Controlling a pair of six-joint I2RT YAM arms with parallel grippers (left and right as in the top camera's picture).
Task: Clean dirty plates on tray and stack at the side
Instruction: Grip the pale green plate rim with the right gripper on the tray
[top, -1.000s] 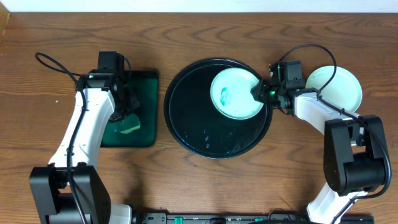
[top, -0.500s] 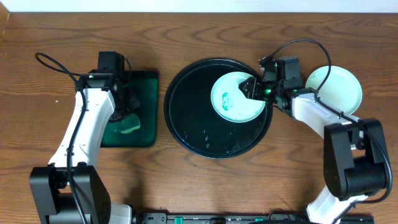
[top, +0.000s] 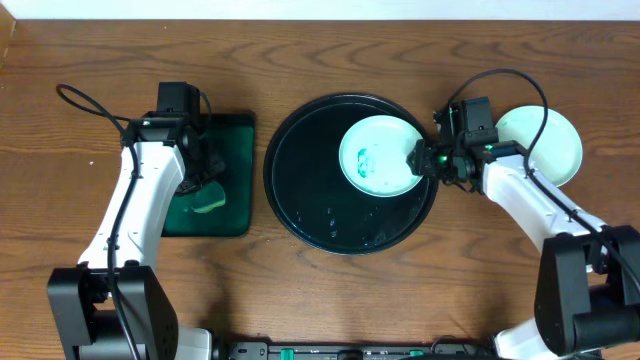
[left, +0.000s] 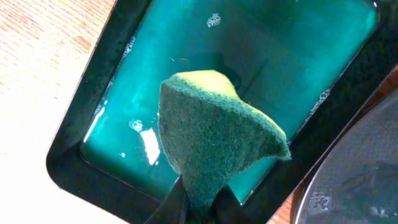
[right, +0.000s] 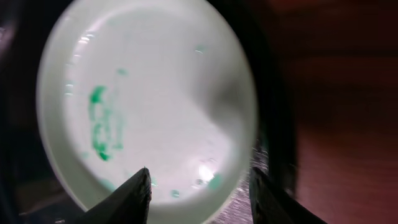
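A white plate (top: 385, 150) with teal smears left of its centre lies on the right part of the round black tray (top: 310, 200). My right gripper (top: 424, 158) is at the plate's right edge. In the right wrist view its open fingers (right: 199, 190) straddle the near rim of the plate (right: 155, 93). A clean pale-mint plate (top: 545, 145) lies on the table to the right; I cannot tell whether another plate lies under it. My left gripper (top: 203, 187) is shut on a green sponge (left: 214, 137) above the green tray.
The rectangular dark green tray (top: 232, 140) at the left holds teal liquid (left: 292, 68). The black tray's rim shows at the left wrist view's lower right (left: 357, 180). Drops of liquid lie on the black tray's front part (top: 335, 215). Bare wooden table surrounds everything.
My right gripper swung left over the plate's rim and then back to its right edge. The plate shifted slightly toward the front. The left arm and sponge have not moved.
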